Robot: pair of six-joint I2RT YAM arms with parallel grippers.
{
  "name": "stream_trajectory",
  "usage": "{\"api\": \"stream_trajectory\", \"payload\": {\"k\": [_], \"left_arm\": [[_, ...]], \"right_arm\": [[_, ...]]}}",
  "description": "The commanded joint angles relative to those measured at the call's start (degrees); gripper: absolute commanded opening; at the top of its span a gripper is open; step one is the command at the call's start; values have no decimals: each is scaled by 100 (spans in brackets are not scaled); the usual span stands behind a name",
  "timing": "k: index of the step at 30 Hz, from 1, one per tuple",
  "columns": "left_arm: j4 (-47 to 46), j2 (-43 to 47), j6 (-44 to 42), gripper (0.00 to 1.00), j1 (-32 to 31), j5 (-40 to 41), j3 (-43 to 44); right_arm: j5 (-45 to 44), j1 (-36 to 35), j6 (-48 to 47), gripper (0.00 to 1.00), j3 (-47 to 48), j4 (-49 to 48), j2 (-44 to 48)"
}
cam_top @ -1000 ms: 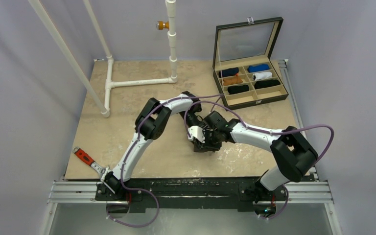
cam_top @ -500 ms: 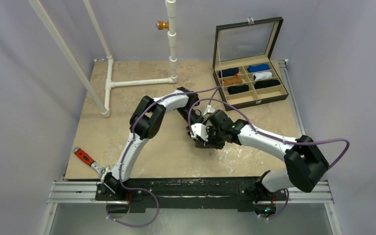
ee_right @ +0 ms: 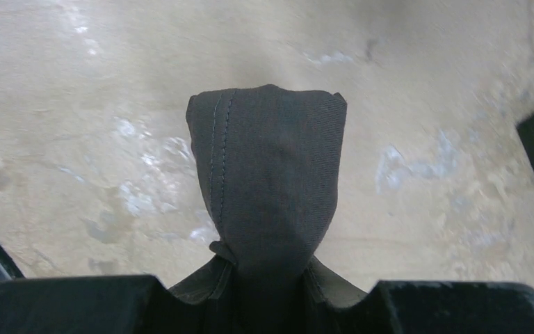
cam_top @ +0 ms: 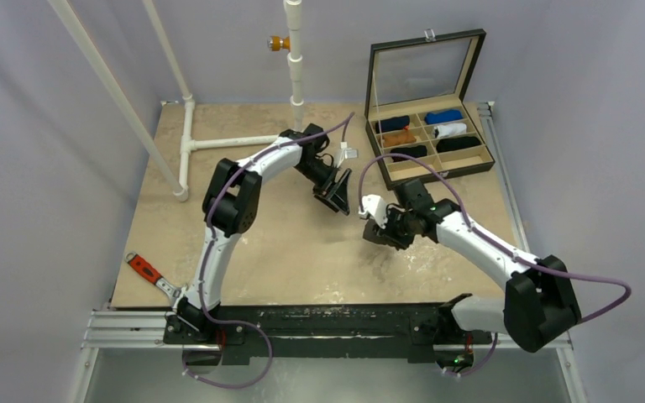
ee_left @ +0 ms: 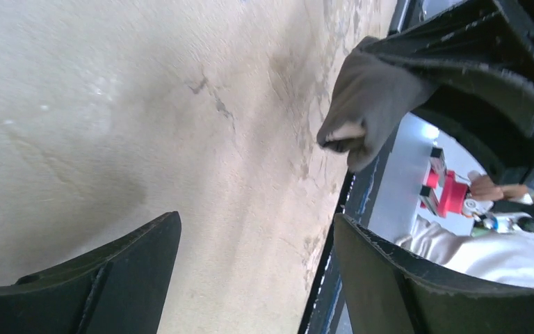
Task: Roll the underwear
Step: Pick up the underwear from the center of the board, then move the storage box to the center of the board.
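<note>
Mottled beige desk (cam_top: pixel 243 252) fills the scene, with grey walls around it. Nearest, at 8 o'clock from the desk's middle, lies a red-handled tool (cam_top: pixel 144 267). Just past the middle, toward 3 o'clock, the right end effector (cam_top: pixel 376 233) is clamped on the underwear (ee_right: pixel 268 174). This is a dark grey bundle sticking out beyond the jaws, its free end off the desk. At 12 o'clock the left end effector (cam_top: pixel 336 195) hangs with its jaws spread wide, gripping nothing and apart from the bundle. Farther off, white pipes (cam_top: pixel 218 141) sit at 11 o'clock and an open box (cam_top: pixel 479 164) of small rolls (cam_top: pixel 443 117) at 1 o'clock.

The roll looks formed, so the job now is to keep it from unwinding. The squeeze should stay firm across the turns, and the pale waistband edge should go underneath when the bundle is set down. The left arm should stay clear unless a loose flap needs tucking.

From above, the bundle is almost lost under the right end effector. The right wrist view cuts off the pinched end, so how tight the roll is cannot be told.
</note>
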State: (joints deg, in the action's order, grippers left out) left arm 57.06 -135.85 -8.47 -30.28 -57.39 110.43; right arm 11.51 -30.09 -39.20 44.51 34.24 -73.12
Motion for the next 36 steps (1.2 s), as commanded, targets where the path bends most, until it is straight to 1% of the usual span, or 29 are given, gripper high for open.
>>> {"api": "stream_trajectory", "payload": {"k": [1,3,8,15,19,24,28,36], "left_arm": [[-1240,701,794,80,56,168,-269],[-1390,869,1010,80,55,307,-416],[-1592,1246,1066,81,75,583,-765],[-1617,1609,884,80,73,837,-1348],[-1559,1869,587,80,74,991,-1634],[-1466,2143,349,81,71,1105,-1925],[-1447,2304,232,81,72,1154,-2144],[-1359,2297,145,80,66,1177,-2238]], "right_arm": [[216,668,-133,0,250,201,267],[216,989,-212,0,387,223,272],[169,1633,-511,0,834,210,164],[115,2349,-659,0,1880,-61,-540],[85,2497,-824,0,2557,-229,-1238],[7,2563,-1244,0,3277,-537,-2090],[-87,2623,-1693,0,3506,-833,-2559],[-26,2847,-2247,0,3507,-1442,-3140]]}}
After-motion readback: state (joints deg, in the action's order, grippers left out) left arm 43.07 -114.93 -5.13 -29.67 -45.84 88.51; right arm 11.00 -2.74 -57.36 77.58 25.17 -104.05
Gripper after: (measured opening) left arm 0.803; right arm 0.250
